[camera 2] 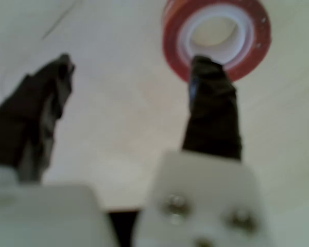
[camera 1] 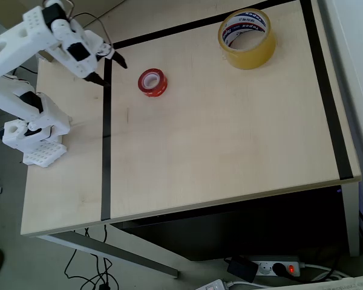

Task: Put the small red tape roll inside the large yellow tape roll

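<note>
Currently claw (camera 1: pixel 112 69) part open, empty, near small red tape roll (camera 1: pixel 152 82), large yellow tape roll (camera 1: pixel 247 38) well apart, table (camera 1: pixel 230 151) betw. them prob. bare

The large yellow tape roll (camera 1: pixel 247 38) at the far right of the table carries print on its white inner core: red and blue marks running round the ring, with what looks like lettering, but too small and blurred in the overhead view to read.
</note>
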### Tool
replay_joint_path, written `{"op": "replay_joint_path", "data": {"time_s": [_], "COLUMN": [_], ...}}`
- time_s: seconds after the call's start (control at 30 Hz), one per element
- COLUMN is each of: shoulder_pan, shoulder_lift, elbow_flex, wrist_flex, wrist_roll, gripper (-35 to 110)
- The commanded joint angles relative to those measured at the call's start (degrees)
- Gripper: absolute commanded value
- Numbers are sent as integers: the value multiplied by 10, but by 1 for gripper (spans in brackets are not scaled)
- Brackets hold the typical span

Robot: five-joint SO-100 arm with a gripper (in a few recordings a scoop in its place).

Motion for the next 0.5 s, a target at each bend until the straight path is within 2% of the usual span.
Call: {"op": "replay_joint_path", "data": {"time_s": [0.0, 0.47], "shoulder_pan": [-3, -9], "shoulder_lift": [-9, -120], "elbow_flex": [-38, -80], "wrist_flex": [-42, -96], "wrist_roll": [-20, -17], "gripper": [23, 16]}}
